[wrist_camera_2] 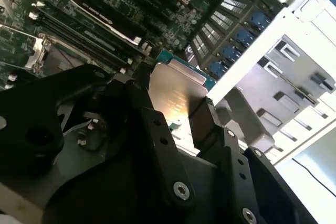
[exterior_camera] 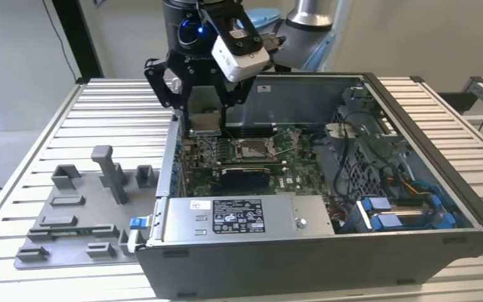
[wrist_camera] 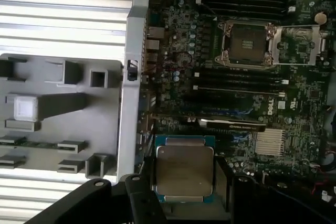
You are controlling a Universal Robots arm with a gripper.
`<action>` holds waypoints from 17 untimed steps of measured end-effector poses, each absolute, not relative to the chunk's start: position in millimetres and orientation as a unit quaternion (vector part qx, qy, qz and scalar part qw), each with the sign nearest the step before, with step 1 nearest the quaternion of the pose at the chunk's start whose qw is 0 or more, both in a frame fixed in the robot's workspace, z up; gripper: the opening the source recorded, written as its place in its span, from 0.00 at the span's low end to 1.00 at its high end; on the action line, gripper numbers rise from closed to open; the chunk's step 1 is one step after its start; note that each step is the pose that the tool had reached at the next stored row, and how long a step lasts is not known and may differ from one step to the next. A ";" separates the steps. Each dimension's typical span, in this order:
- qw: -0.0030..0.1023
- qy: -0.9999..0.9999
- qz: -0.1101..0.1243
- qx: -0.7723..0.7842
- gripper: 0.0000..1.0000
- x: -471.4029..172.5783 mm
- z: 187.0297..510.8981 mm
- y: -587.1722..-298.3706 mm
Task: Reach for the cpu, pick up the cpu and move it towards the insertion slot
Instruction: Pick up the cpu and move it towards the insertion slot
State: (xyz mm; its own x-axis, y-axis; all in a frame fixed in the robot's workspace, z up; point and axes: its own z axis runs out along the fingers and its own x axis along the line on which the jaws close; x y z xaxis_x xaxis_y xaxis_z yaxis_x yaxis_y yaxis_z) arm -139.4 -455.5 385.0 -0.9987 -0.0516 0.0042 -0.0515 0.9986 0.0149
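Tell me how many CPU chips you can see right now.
1. The cpu is clamped in the end effector over the green motherboard, away from the insertion slot. Others may be hidden.

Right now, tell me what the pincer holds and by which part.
The pincer holds the cpu, clamped by two opposite edges with its silvery top exposed, above the motherboard.

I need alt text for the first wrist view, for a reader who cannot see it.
The tool holds the cpu, silvery top showing, above the green motherboard inside an open computer case. The insertion slot lies open further across the board, and a grey plastic tray sits outside the case.
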 end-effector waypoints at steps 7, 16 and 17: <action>0.003 -1.000 -0.007 0.026 0.00 -107.7 385.0 -455.5; 0.003 -1.000 -0.007 0.025 0.00 -72.5 385.1 -454.4; 0.003 -1.000 -0.007 0.025 0.00 -69.0 385.0 -454.0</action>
